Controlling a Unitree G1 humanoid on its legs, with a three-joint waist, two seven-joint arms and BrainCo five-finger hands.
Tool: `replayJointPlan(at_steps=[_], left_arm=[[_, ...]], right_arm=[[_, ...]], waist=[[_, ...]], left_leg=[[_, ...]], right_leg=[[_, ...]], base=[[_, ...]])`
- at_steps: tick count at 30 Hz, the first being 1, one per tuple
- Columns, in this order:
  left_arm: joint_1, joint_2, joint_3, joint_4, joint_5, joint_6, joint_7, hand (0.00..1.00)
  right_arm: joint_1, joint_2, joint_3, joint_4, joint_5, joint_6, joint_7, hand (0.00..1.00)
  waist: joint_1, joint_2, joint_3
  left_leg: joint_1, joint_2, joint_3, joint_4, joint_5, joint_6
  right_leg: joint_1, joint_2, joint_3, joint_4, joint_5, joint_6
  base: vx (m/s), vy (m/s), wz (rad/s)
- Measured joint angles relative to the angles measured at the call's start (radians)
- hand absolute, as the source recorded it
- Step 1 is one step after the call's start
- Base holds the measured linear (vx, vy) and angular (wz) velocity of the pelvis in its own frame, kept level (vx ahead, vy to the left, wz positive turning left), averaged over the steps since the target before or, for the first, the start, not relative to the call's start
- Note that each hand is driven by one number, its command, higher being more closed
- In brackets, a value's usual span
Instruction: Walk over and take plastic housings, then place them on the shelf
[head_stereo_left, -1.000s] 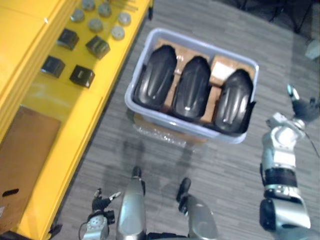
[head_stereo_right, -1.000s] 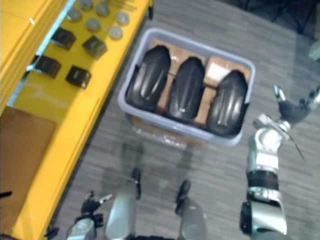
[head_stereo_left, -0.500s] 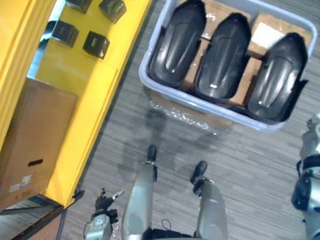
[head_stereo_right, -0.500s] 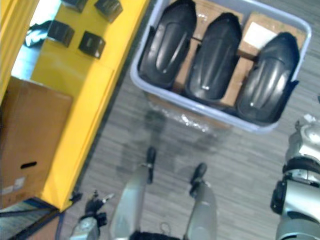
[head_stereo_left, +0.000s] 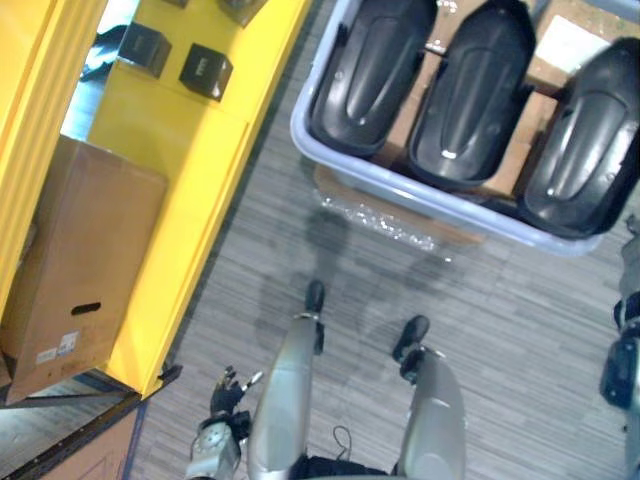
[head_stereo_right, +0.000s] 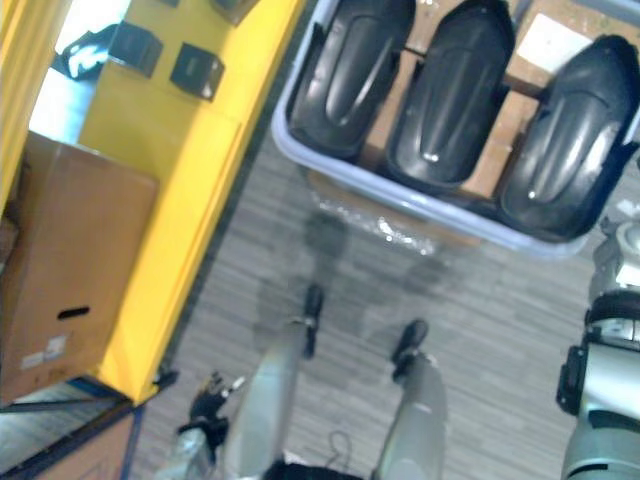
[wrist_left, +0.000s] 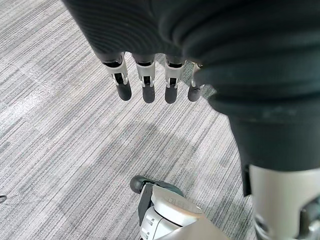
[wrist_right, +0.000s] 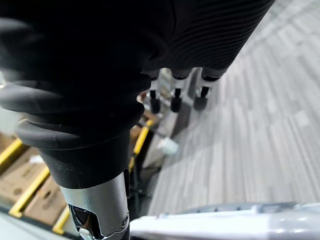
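Observation:
Three black plastic housings lie side by side in a pale blue bin (head_stereo_left: 400, 186) on the floor ahead: the left housing (head_stereo_left: 372, 70), the middle housing (head_stereo_left: 470, 95) and the right housing (head_stereo_left: 585, 140). The yellow shelf (head_stereo_left: 180, 200) runs along the left. My left hand (head_stereo_left: 226, 386) hangs low by my side, well short of the bin. Its fingers (wrist_left: 146, 82) are straight over bare carpet and hold nothing. My right hand (wrist_right: 176, 97) is raised out front with straight, empty fingers. Its arm (head_stereo_right: 610, 350) shows at the right edge, just below the bin's near right corner.
Small black boxes (head_stereo_left: 205, 72) (head_stereo_left: 145, 48) sit on the yellow shelf. A brown cardboard box (head_stereo_left: 80, 270) stands on its lower level at left. The bin rests on a flat carton with clear wrap (head_stereo_left: 390, 215). Grey carpet lies between me and the bin.
The whole picture has shifted: bin and shelf now stand closer and higher in the eye views. My right hand, raised at the right a second ago, has passed out of those views.

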Motion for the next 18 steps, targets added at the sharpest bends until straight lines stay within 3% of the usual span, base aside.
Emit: replayJointPlan(at_steps=[2, 13, 18], left_arm=[[0.000, -0.007, -0.002, 0.001, -0.030, 0.000, -0.013, 0.00], [-0.002, -0.012, -0.006, 0.000, -0.057, -0.003, -0.026, 0.00], [-0.002, -0.017, -0.006, 0.001, -0.069, -0.004, -0.025, 0.00]], right_arm=[[-0.006, -0.012, 0.010, -0.001, -0.003, 0.017, 0.011, 0.00], [-0.020, -0.012, 0.058, 0.000, -0.004, 0.108, 0.099, 0.00], [-0.019, -0.004, 0.113, 0.002, -0.005, 0.205, 0.137, 0.00]], waist=[[0.006, 0.010, -0.002], [0.025, 0.013, -0.004], [0.033, 0.013, -0.004]], left_leg=[[-0.002, -0.003, -0.003, 0.001, 0.000, 0.000], [-0.047, -0.008, -0.027, 0.034, 0.000, -0.003], [-0.051, -0.015, -0.029, 0.034, 0.004, -0.003]], right_leg=[[-0.004, -0.002, -0.002, 0.011, -0.009, 0.001], [-0.037, -0.016, -0.022, 0.063, -0.032, -0.006], [-0.046, -0.021, -0.021, 0.080, -0.042, -0.009]], base=[[0.01, -0.031, 0.06], [0.00, -0.012, 0.06], [-0.03, -0.017, 0.05]])
